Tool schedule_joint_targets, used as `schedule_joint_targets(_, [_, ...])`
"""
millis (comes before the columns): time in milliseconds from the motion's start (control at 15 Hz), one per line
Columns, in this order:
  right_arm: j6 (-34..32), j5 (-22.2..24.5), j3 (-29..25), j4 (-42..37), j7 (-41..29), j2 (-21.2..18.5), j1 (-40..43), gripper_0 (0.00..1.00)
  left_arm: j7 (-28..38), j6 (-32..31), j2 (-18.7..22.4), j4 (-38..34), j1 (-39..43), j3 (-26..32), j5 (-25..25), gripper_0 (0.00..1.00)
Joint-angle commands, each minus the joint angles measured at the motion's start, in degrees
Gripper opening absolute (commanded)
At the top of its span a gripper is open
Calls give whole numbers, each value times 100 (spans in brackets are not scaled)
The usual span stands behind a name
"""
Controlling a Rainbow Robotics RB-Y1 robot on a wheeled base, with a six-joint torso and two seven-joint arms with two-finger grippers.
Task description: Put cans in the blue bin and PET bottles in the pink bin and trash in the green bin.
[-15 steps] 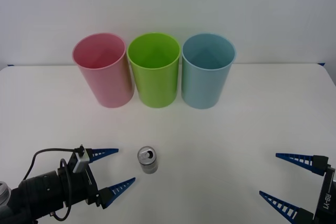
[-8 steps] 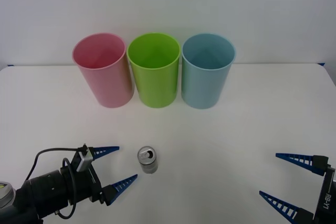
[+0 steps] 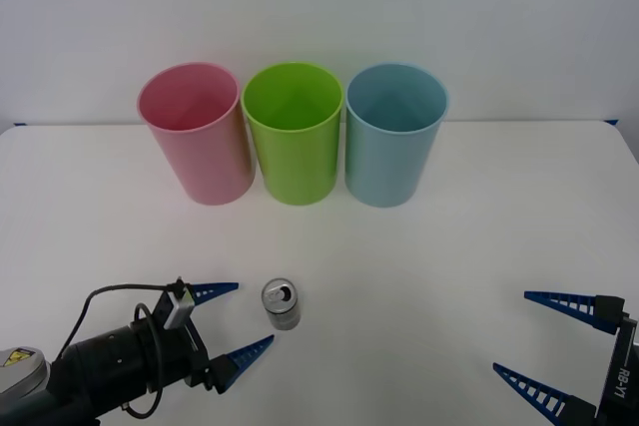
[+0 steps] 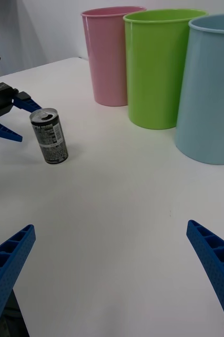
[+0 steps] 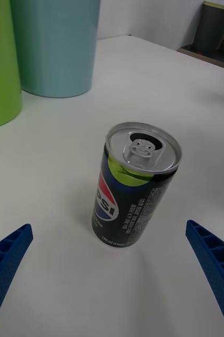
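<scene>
A small drink can (image 3: 282, 304) stands upright on the white table (image 3: 419, 266), its pull-tab top up and dark label showing (image 5: 135, 189). My left gripper (image 3: 255, 312) is open just left of the can at its height, fingers (image 5: 7, 258) pointing at it with the can ahead between them, not touching. My right gripper (image 3: 511, 331) waits open at the near right, far from the can (image 4: 49, 136). At the back stand the pink bin (image 3: 197, 137), the green bin (image 3: 293, 137) and the blue bin (image 3: 394, 137) in a row. No PET bottles or trash are in sight.
The three bins stand close together near the table's far edge against a white wall. Bare tabletop lies between the can and the bins and to the can's right. A dark container (image 5: 217, 26) stands off the table beyond its right side.
My left gripper has slid to the right, closer to the can, still open. The can, the bins and the right arm have not moved.
</scene>
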Motion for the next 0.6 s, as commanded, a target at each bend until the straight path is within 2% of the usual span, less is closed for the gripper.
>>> schedule_joint_targets(67, [0,0,0,0,0,0,0,100,-75,194,-1,6,-151,-178,145,100])
schedule_joint_targets(600, [0,0,0,0,0,0,0,100,-180,607,-194,-3,-468,-582,224,100])
